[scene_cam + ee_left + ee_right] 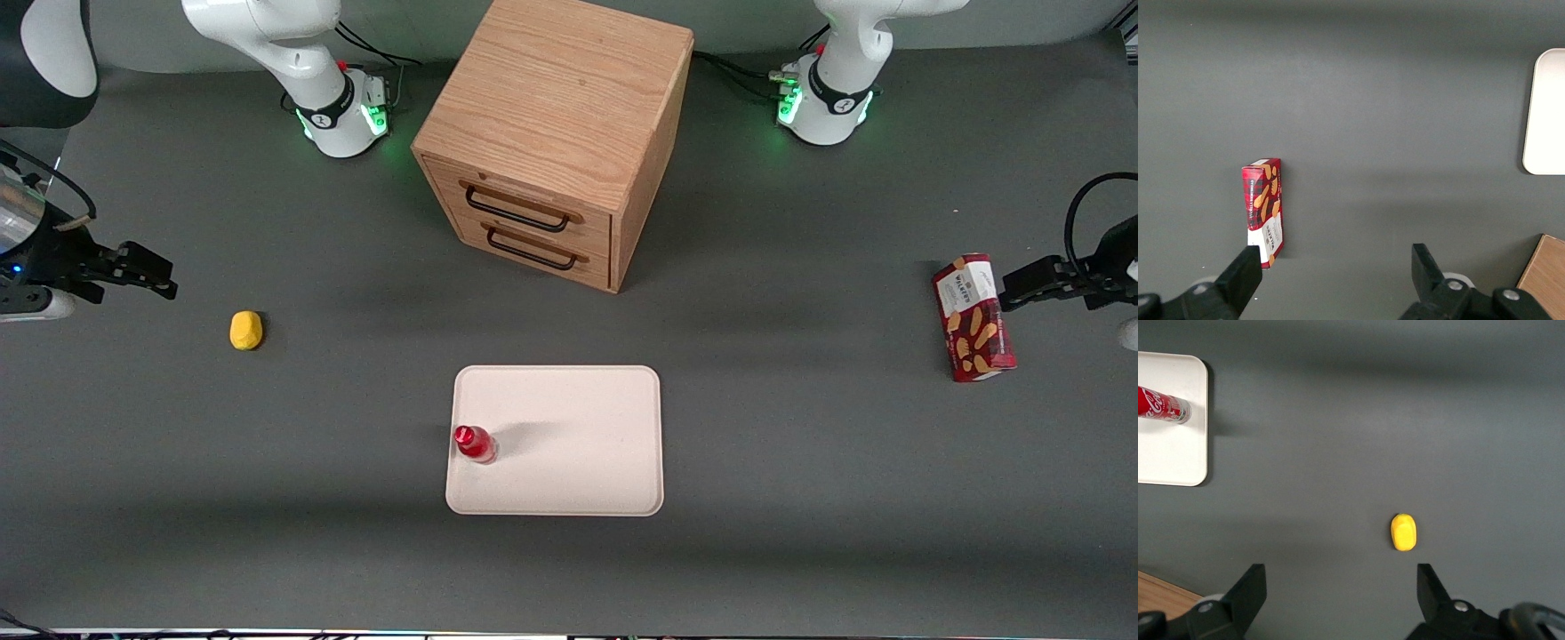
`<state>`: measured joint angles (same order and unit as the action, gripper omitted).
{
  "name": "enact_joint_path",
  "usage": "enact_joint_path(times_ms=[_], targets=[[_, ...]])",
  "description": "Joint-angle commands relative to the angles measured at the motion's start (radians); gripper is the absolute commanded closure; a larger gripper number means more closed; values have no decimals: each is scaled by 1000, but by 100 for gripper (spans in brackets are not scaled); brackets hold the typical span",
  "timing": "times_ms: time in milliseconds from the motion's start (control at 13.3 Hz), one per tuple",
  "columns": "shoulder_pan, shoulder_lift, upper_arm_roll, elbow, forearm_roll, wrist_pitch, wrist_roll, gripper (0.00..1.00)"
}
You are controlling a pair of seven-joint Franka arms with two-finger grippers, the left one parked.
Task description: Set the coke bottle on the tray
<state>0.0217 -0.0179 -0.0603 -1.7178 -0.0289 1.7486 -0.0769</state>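
Already the coke bottle [474, 443] stood upright on the tray [578, 480], tucked just inside the rim at the tray's edge toward the working arm's end of the table. Its red cap pointed up at the front camera, and nothing was touching it.

The gripper [164, 277] hung well apart from the bottle, out at the working arm's end of the table, empty, with its jaws spread wide — the wrist camera showed the two fingers [1248, 590] clearly separated. A yellow lump [245, 330] lay on the grey table [800, 551] near the gripper (a little nearer to the front camera than the fingertips), untouched.

The wooden cabinet [556, 133] with its two drawers sat farther from the front camera than the tray, both drawers closed. A dark-red snack box [973, 317] lay toward the parked arm's end of the table — well apart from the tray.
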Motion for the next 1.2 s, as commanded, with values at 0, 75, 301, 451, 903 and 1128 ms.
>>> enact_joint_path(times_ms=[0, 75, 301, 451, 903, 1128], targets=[[-11, -2, -4, 29, 20, 14, -32, 0], [-11, 4, -6, 55, 20, 6, -29, 0], [-6, 13, -4, 99, 20, -30, 0, 0], [-5, 19, -1, 122, 21, -60, 40, 0], [-5, -11, -3, 124, 24, -98, 49, 0], [-5, -11, -1, 126, 26, -103, 49, 0]])
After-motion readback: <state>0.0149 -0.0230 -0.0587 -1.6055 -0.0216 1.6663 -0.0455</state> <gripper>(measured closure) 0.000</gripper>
